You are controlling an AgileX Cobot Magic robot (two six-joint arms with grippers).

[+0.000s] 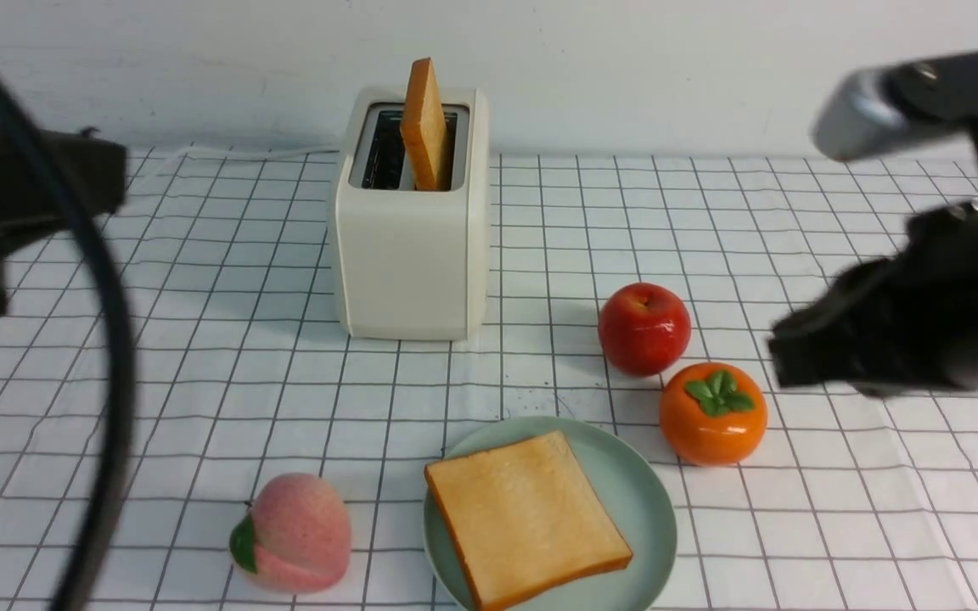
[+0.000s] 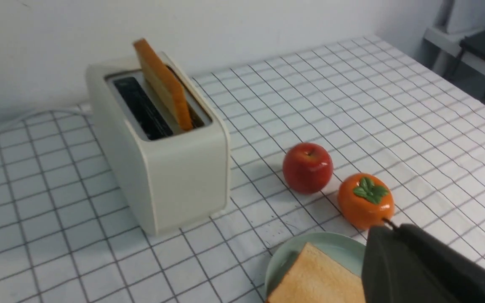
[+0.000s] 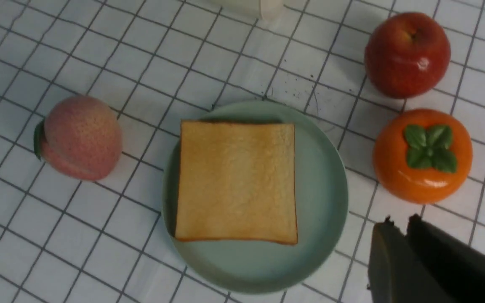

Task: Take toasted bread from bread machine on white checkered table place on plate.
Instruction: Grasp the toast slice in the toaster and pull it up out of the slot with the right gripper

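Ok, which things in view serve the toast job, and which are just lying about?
Part of the job:
- toaster
- slice in its slot
- slice on the plate
- plate
- checkered table

Just lying about:
- apple
- persimmon
- peach

Front view: bright; glossy glints on apple (image 1: 644, 329) and persimmon (image 1: 713, 414)
Near arms: blurred
Left wrist view: dimmer, slightly soft
Right wrist view: dim, greyish counter (image 3: 112, 219)
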